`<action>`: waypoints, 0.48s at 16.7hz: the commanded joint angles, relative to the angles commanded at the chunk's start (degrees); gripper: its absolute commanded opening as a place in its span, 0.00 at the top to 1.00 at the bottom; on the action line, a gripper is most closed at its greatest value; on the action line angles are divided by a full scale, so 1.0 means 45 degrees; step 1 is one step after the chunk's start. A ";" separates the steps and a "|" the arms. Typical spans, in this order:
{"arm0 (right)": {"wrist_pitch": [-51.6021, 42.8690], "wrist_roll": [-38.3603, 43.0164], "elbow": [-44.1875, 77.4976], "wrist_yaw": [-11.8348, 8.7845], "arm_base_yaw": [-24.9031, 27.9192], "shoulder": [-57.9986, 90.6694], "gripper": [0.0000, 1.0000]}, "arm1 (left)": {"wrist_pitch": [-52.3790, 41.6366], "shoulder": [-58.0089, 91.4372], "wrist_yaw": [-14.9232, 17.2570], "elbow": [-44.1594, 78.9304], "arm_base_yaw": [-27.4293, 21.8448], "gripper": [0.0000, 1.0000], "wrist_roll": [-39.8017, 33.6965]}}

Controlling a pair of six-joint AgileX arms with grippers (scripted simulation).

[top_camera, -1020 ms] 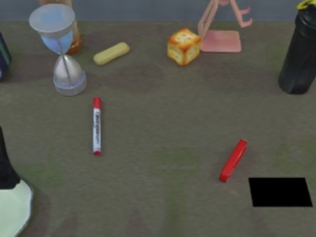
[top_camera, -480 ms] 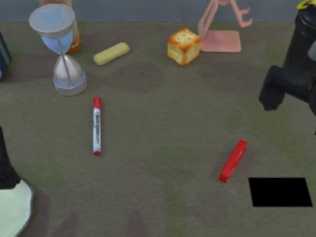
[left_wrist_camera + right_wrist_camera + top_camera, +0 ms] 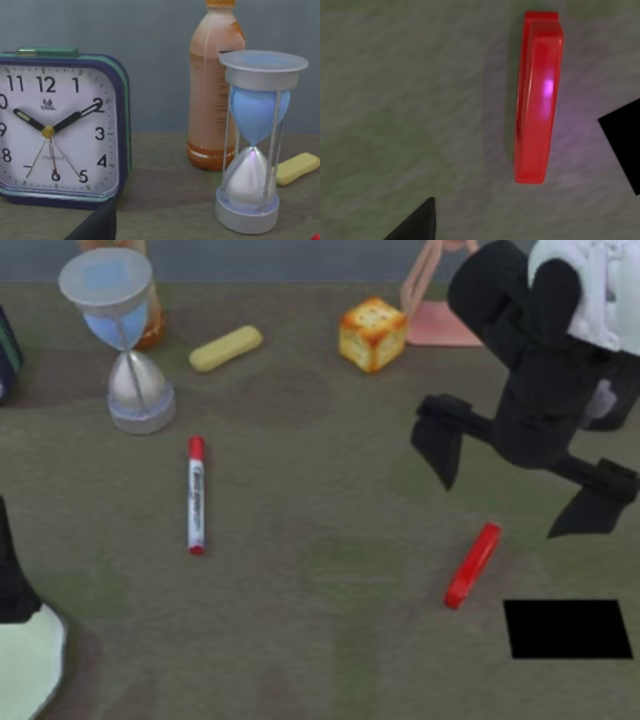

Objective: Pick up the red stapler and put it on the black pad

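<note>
pink stand (image 3: 440, 325): half hidden by right arm | black pad (image 3: 625, 145): in full view

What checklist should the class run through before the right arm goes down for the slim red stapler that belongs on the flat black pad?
1. Right gripper open: ok, its two black fingers are spread wide.
2. Right gripper over the slim glossy red stapler: not ok, it hovers just behind it, nearer the table's far edge.
3. Stapler free to grasp: ok, it lies flat on the table, nothing touching it.
4. Flat matte black pad clear: ok, nothing lies on it.
5. White marker pen with red cap out of the way: ok, far off to the left.
6. Left gripper parked: ok, at the table's left near corner.
</note>
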 joint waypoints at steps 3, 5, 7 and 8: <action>-0.0364 0.0371 0.0582 0.0009 0.0184 0.0605 0.00 | 0.0000 0.0000 0.0000 0.0000 0.0000 0.00 0.0000; -0.0364 0.0371 0.0582 0.0009 0.0184 0.0605 0.00 | 0.0000 0.0000 0.0000 0.0000 0.0000 0.00 0.0000; -0.0333 0.0356 0.0547 0.0005 0.0120 0.0570 0.00 | 0.0000 0.0000 0.0000 0.0000 0.0000 0.00 0.0000; -0.0297 0.0352 0.0512 0.0006 0.0123 0.0584 0.00 | 0.0000 0.0000 0.0000 0.0000 0.0000 0.00 0.0000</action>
